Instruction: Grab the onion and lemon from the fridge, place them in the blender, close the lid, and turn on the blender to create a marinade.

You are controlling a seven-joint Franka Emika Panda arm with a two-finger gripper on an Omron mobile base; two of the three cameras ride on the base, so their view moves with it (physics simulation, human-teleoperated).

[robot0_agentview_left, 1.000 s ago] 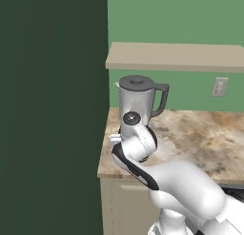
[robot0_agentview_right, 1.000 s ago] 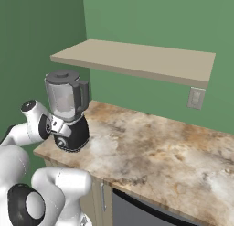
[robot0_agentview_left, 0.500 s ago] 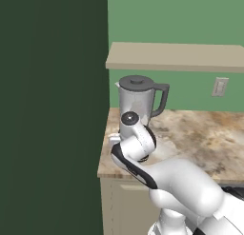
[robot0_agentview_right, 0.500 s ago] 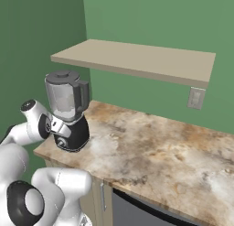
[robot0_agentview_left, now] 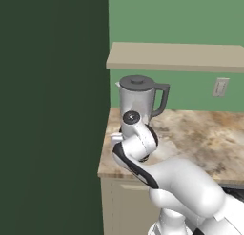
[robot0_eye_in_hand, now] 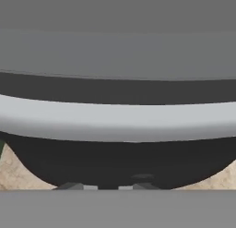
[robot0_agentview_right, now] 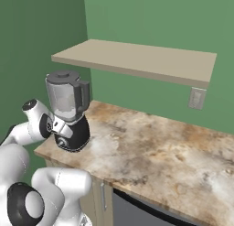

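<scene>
The blender (robot0_agentview_left: 138, 103) (robot0_agentview_right: 66, 101) stands at the counter's left end, a clear greyish jug on a squat black base (robot0_agentview_right: 78, 134). The dark grey lid (robot0_agentview_left: 137, 80) (robot0_agentview_right: 62, 75) sits flat on the jug's mouth. My gripper (robot0_agentview_right: 63, 135) (robot0_eye_in_hand: 108, 187) is low at the front of the base, by its round knob, with the wrist folded in front of it. In the hand view the black base (robot0_eye_in_hand: 118, 162) looms close, and the fingertips (robot0_eye_in_hand: 73, 186) stand nearly together with nothing seen between them. The onion and lemon are hidden. The fridge is out of view.
A marbled counter (robot0_agentview_right: 155, 147) runs to the right, with a tan shelf (robot0_agentview_right: 137, 58) above it and a wall outlet (robot0_agentview_right: 197, 98) on the green wall. A tall dark green panel (robot0_agentview_left: 52, 110) bounds the left side.
</scene>
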